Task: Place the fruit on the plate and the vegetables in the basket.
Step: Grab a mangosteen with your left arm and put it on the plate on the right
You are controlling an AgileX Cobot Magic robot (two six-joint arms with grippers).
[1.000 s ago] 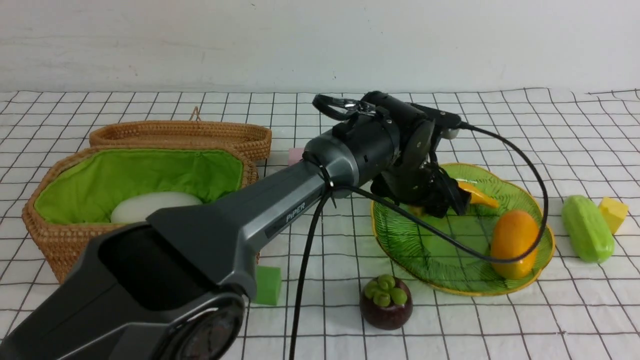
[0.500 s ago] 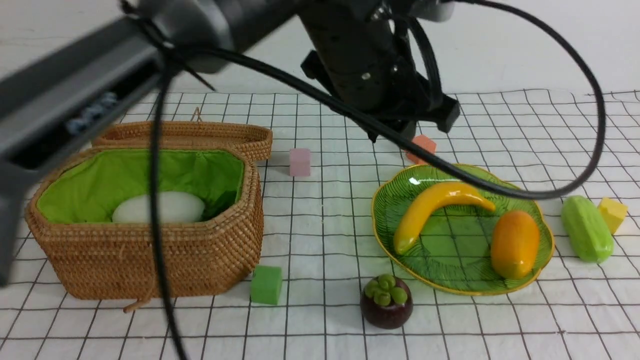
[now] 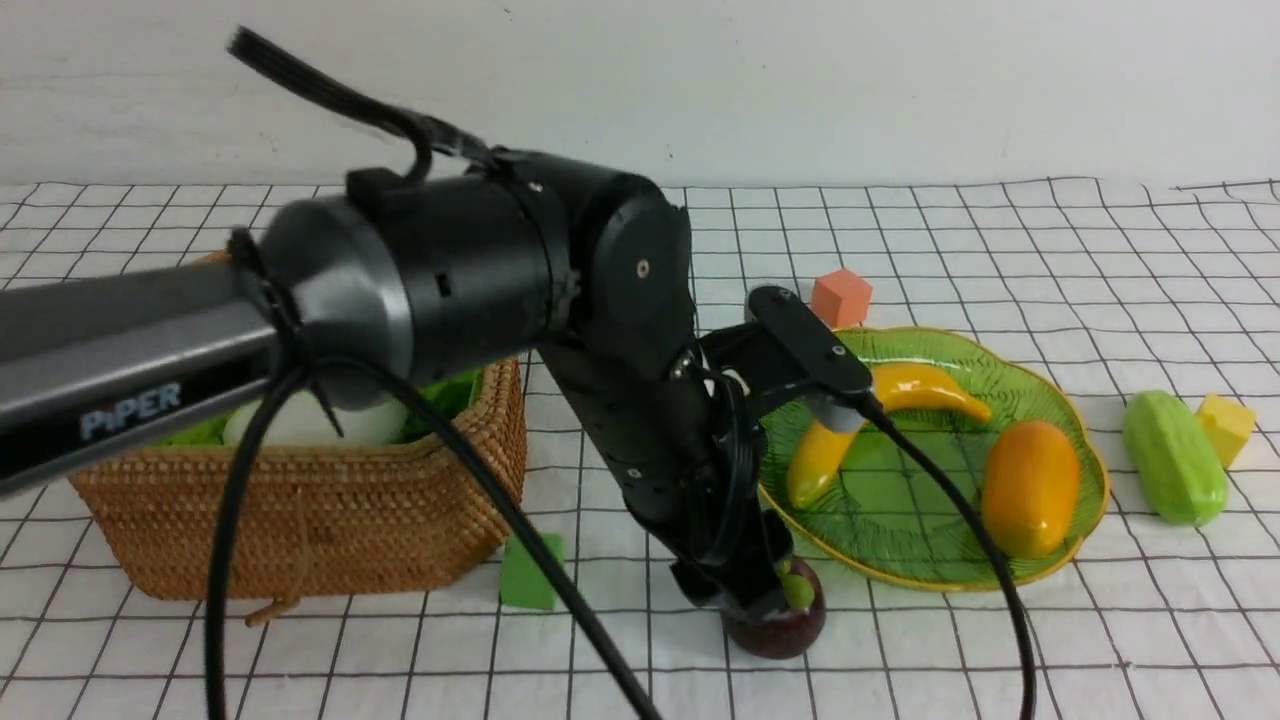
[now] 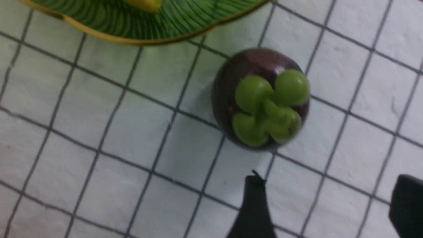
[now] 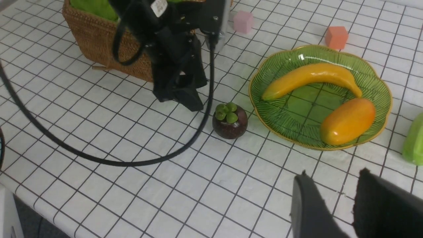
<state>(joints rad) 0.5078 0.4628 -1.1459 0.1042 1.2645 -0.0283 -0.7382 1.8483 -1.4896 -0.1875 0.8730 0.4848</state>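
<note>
one glossy dark-purple mangosteen (image 4: 231, 76) with knobby green cap stands on the bench (image 4: 99, 132) near the plate (image 4: 132, 39); left end effector (image 4: 330, 191) spread, empty, just beside it.

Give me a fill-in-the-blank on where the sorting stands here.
The plate holds the mango and the ____.
The one fruit off the plate is the ____.
The white radish lies in the ____.
The left gripper has its jaws ____.
Missing: banana, mangosteen, basket, open.
</note>
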